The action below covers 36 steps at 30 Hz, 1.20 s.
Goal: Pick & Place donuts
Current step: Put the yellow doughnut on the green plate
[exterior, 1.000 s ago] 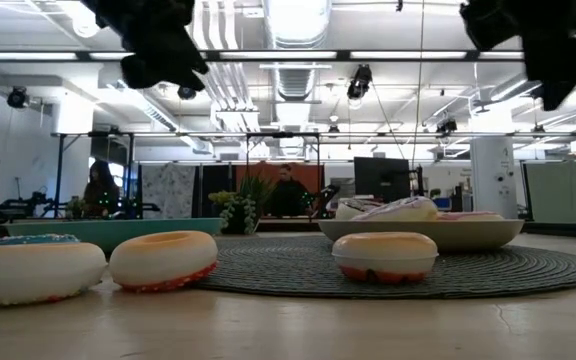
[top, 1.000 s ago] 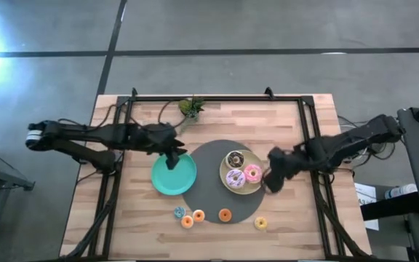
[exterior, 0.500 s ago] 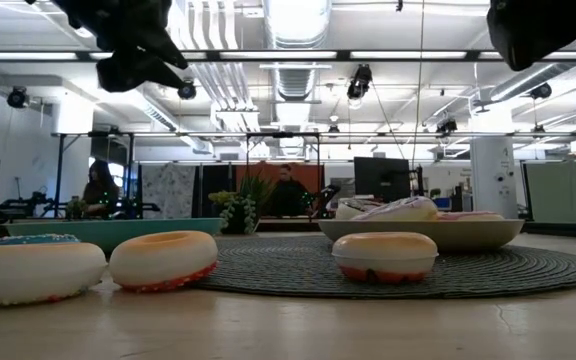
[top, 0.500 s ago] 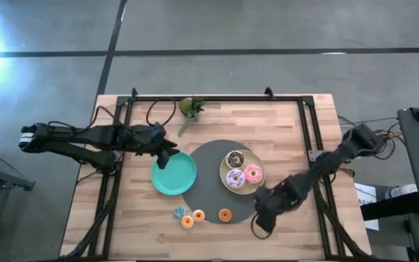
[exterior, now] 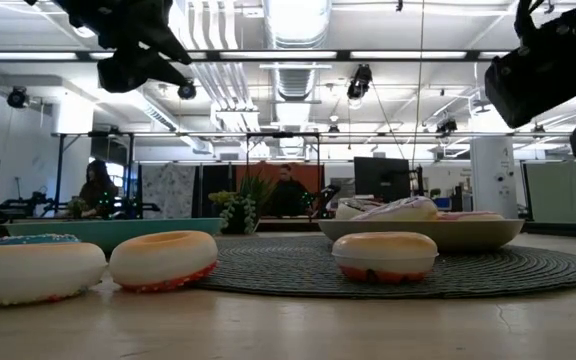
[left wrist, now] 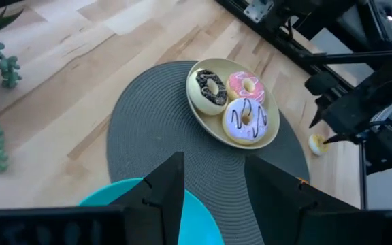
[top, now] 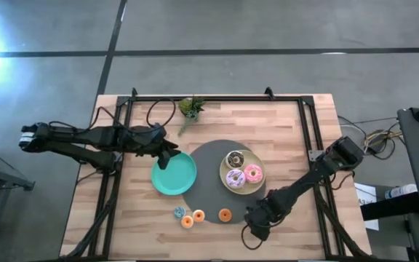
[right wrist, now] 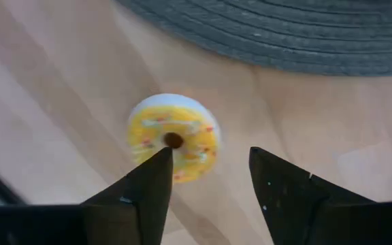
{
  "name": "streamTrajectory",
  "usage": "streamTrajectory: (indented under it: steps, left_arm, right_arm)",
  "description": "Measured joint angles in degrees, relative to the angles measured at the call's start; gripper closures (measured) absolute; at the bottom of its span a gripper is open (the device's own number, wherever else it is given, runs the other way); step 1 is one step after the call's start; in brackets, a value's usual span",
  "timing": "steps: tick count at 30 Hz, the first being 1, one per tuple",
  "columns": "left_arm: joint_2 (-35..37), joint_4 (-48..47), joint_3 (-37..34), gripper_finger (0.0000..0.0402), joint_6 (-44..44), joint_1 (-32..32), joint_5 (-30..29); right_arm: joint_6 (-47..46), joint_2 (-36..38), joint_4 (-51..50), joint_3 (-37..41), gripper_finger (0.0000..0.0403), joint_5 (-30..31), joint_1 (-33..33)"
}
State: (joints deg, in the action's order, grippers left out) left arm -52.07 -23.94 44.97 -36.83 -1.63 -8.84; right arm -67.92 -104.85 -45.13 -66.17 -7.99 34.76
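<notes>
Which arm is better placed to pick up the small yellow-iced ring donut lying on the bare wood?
The right: its open end effector hangs directly over the small yellow-iced ring donut, while the left end effector waits by the round teal plate.

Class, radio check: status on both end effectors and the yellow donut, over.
Right end effector open above yellow donut, beside grey mat. Left end effector open over teal plate. Path clear.
</notes>
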Motion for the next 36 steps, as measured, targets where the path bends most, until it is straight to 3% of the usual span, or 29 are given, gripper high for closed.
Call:
streamTrajectory:
  steps: [15,21,25,32,36]
  left_arm:
    - [0.0,-0.1,-0.2,0.0273,-0.7,-0.7,0.0]
    - [-0.1,-0.1,-0.2,0.0273,-0.1,-0.9,-0.1]
    - [1.4,-0.2,-0.3,0.0273,0.3,-3.1,-1.8]
    - [5.9,-5.7,-0.3,0.0273,-4.0,-6.8,-7.0]
    - [6.6,-11.2,-0.3,0.0273,-8.8,-7.8,-7.2]
  right_arm:
    - [-3.0,-2.3,7.9,1.9,0.0263,-0.9,-0.5]
    - [-0.3,0.8,9.0,0.7,0.0336,2.9,-2.9]
    - [4.4,4.3,8.9,-1.5,0.0385,8.0,-7.0]
    - [22.7,4.5,10.1,-7.3,0.0384,9.6,-18.8]
    - [31.7,0.0,15.9,-13.4,0.0383,6.0,-26.4]
